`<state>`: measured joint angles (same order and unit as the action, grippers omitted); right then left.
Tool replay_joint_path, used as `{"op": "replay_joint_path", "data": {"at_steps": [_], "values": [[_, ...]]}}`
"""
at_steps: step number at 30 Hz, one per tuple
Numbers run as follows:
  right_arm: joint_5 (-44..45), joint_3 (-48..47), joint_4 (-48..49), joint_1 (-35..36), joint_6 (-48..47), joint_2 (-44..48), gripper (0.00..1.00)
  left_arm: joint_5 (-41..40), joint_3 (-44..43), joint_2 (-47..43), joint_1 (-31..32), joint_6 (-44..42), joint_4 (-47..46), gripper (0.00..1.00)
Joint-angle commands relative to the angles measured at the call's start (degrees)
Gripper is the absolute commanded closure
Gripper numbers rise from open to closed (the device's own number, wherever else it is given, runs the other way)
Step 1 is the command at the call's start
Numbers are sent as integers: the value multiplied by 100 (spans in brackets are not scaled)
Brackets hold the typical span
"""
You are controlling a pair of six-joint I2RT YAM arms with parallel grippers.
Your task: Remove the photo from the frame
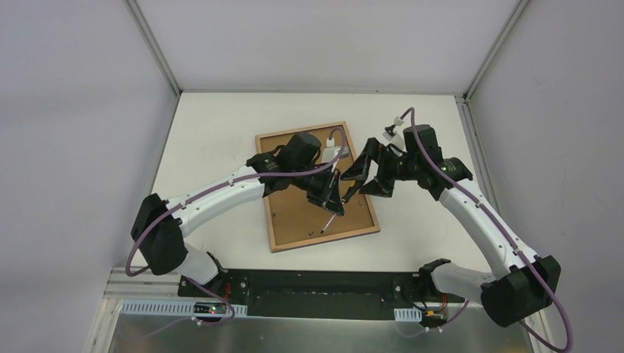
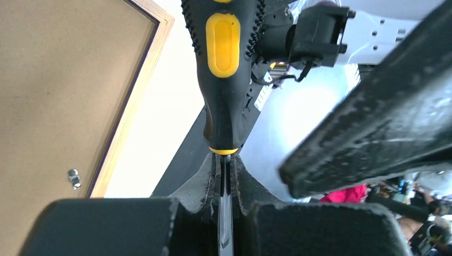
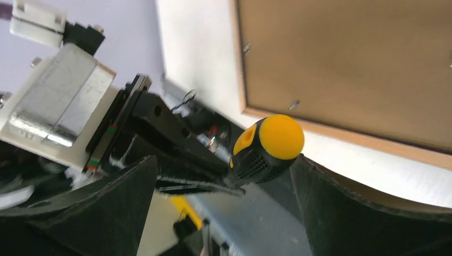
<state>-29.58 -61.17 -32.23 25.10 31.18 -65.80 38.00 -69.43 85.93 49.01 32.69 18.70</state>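
The frame (image 1: 326, 240) lies flat on the white table (image 1: 213, 147), back side up, between the two arms and turned slightly out of square. Its light wood rim encloses a brown backing board (image 1: 294, 220), which fills the opening edge to edge. Small metal tabs (image 2: 73, 178) sit on the board close to the rim. The photo cannot be seen in any view; only the board shows inside the frame.

The left gripper (image 1: 329, 197) hangs over the right half of the board. Its jaws are pressed together on the metal shaft of a screwdriver (image 2: 224, 80), whose black-and-yellow handle sticks out beyond the fingers. From above, the shaft slants down and to the left, toward the middle of the board's lower edge; whether the tip touches it cannot be told.

The right gripper (image 1: 360, 176) is just beside the frame's right rim, jaws spread wide on either side of the handle's yellow end and not clamping it.
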Motion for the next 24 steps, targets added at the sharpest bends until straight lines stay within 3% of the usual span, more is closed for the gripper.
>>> {"op": "replay_joint_path", "data": {"at_steps": [1, 8, 17, 21, 24], "values": [[-2287, -125, 75, -316, -279, -219, 1, -72, 11, -480, -38, -1079, 425, 100], [-2999, -131, 431, -445, 558, -822, 14, -178, 25, -637, -37, -1440, 553, 100], [-2873, 12, 1045, -358, 1045, -1133, 29, -196, -103, -598, -65, -1675, 582, 100], [-2910, 178, 1129, -267, 977, -1171, 48, -177, -140, -543, -164, -1708, 582, 100], [-2875, 326, 1162, -254, 878, -1150, 72, -188, -121, -555, -276, -1722, 582, 100]]}}
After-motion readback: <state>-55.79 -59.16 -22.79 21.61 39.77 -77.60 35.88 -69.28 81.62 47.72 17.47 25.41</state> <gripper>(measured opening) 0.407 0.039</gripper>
